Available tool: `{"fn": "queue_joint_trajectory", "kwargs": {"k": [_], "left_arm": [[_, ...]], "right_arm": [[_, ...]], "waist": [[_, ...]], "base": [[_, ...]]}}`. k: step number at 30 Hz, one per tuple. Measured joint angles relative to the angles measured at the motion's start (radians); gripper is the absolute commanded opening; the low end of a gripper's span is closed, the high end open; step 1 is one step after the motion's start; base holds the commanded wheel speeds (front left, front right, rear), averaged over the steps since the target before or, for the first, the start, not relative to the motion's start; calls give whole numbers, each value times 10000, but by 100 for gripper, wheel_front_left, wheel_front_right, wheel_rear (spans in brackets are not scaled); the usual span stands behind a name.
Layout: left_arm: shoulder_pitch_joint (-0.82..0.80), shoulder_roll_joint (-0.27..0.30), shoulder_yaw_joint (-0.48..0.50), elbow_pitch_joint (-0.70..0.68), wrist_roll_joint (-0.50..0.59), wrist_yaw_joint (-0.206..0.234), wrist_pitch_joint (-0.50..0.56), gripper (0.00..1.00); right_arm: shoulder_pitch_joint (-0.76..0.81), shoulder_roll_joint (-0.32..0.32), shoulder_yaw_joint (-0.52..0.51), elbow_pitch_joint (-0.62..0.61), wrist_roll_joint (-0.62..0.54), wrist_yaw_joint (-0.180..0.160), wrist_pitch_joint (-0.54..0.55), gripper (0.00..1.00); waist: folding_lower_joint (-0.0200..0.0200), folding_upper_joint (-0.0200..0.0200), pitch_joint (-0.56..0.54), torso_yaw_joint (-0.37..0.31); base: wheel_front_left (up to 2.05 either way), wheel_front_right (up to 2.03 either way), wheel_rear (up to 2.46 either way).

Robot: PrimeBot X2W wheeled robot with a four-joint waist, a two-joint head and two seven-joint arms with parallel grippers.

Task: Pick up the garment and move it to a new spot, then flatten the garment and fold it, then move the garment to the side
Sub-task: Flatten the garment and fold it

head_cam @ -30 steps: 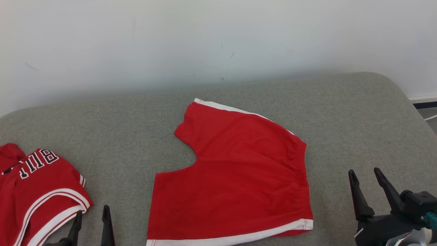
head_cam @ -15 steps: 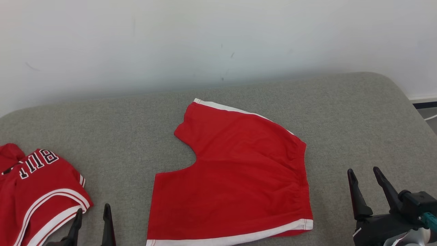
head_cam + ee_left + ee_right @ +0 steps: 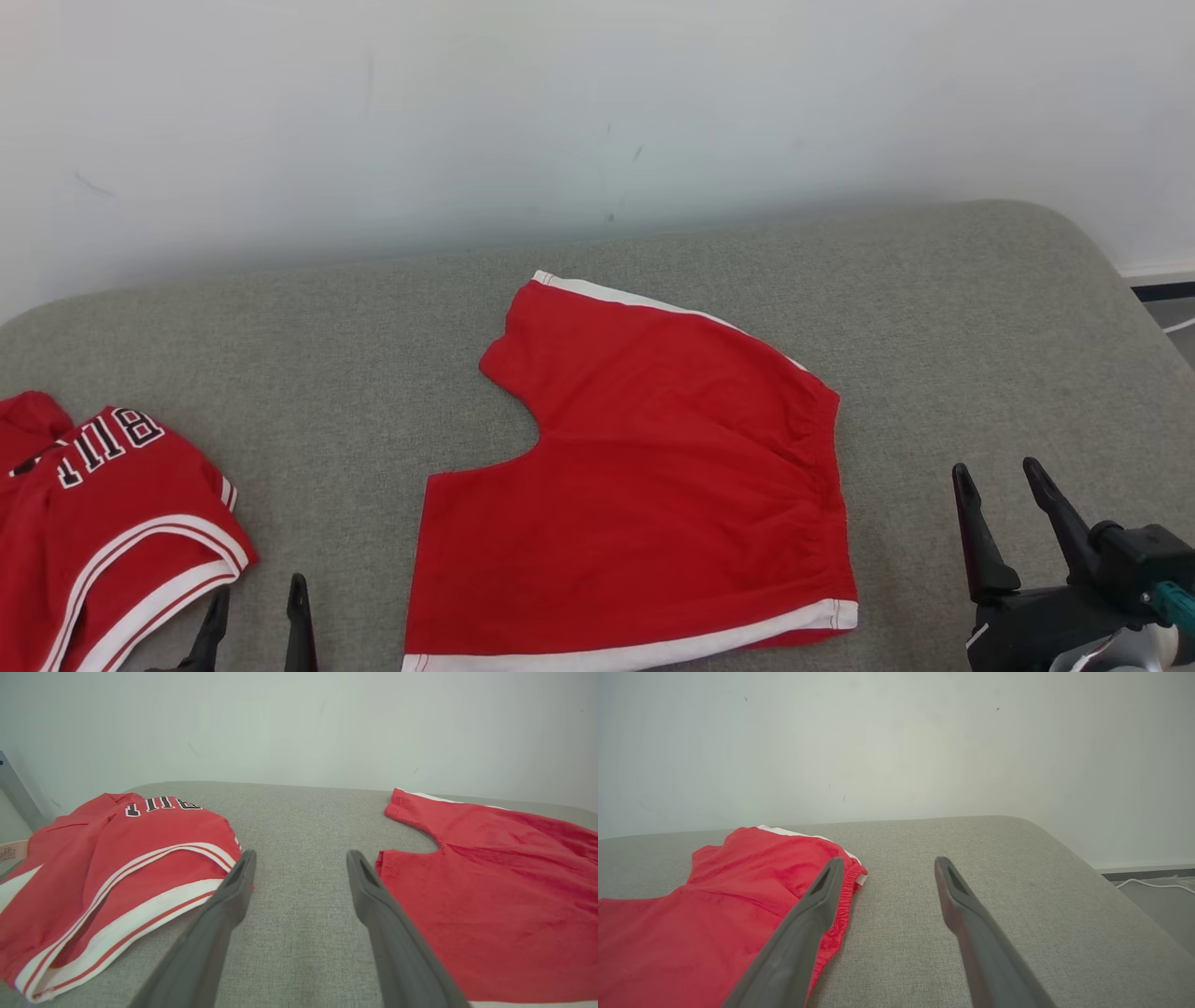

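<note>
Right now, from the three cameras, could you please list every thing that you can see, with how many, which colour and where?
shorts: one, red with white trim, lying flat in the middle of the cushion
jersey: one, red with white stripes and black letters, rumpled at the cushion's left end
cushion: one, grey fabric, under both garments
wall: one, white with a few small marks, behind the cushion
cable: one, white, on the floor past the cushion's right end
left gripper: one, two dark fingers open, between the jersey and the shorts, holding nothing
right gripper: one, two dark fingers open, right of the shorts' waistband, holding nothing
</note>
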Motion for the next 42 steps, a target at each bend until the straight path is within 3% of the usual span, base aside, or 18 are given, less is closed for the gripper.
{"fn": "queue_joint_trajectory", "kwargs": {"k": [24, 38, 42], "left_arm": [[105, -215, 190, -343, 424, 0, 441, 100], [262, -219, -293, -351, 635, -25, 1037, 100], [268, -249, -500, -130, 451, -405, 1473, 100]], "right_arm": [[16, 130, -113, 142, -176, 0, 0, 100], [89, 332, 201, 535, -155, 119, 236, 100], [185, 422, 364, 727, -136, 230, 525, 100]], "waist": [[0, 0, -57, 73], [0, 0, 39, 211], [0, 0, 51, 250]], "base": [[0, 0, 0], [0, 0, 0], [0, 0, 0]]}}
